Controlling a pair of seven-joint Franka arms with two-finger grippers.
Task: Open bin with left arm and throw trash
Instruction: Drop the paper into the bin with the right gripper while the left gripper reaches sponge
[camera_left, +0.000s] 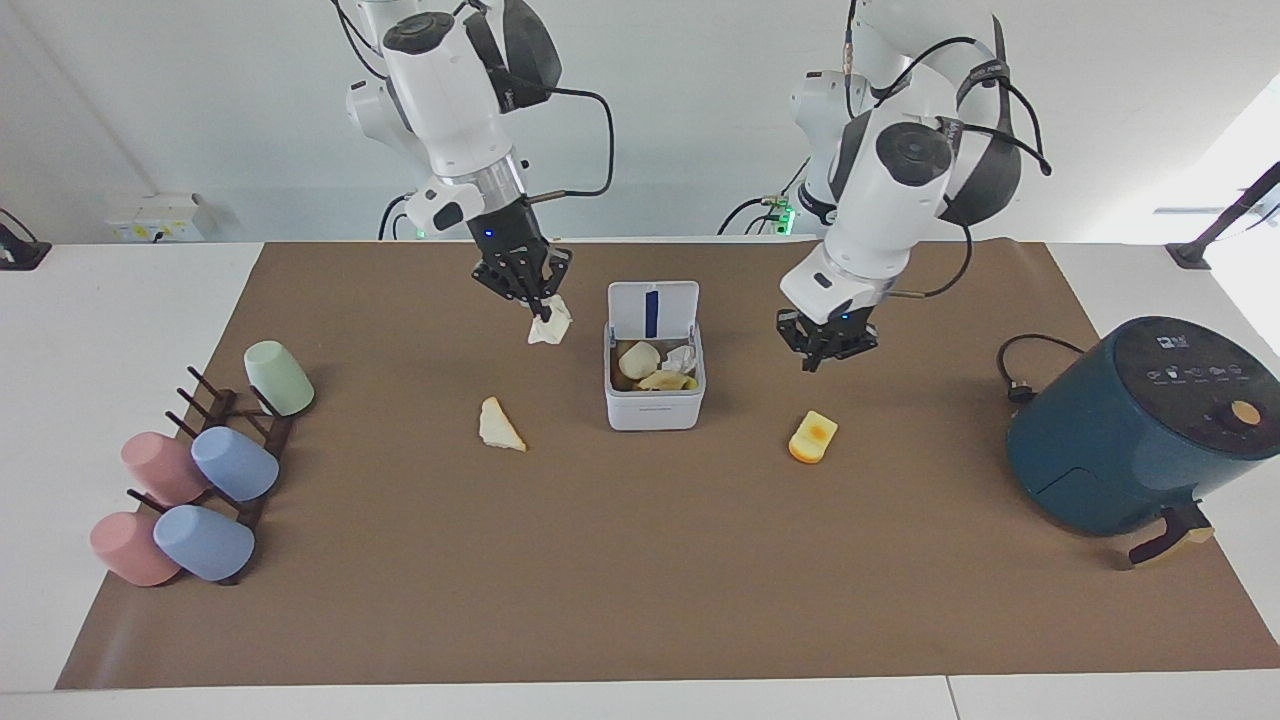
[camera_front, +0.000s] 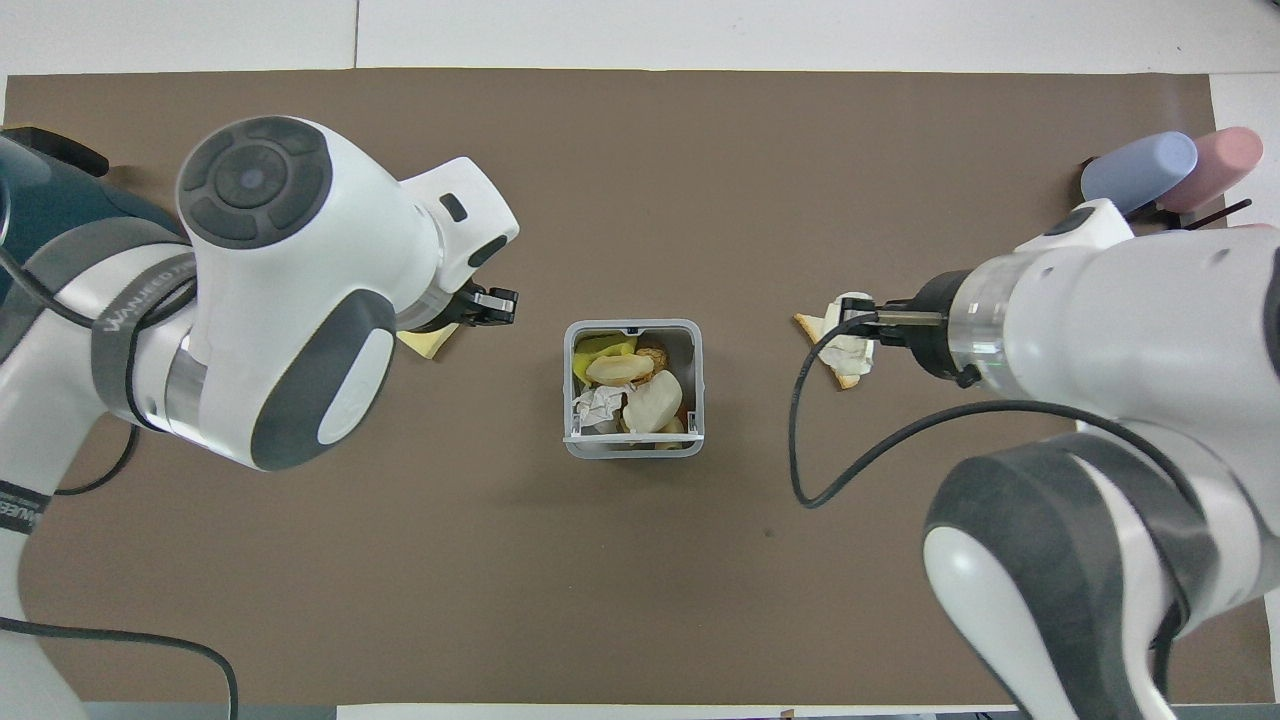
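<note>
The white bin stands mid-mat with its lid upright and open; several scraps lie inside. It also shows in the overhead view. My left gripper is shut and empty, raised over the mat beside the bin, by the yellow block. In the overhead view the left gripper partly hides that block. My right gripper is shut on the white paper wad and holds it in the air beside the bin. The cream slice lies on the mat.
A dark teal air fryer with its black cable stands at the left arm's end. A rack with several pastel cups sits at the right arm's end.
</note>
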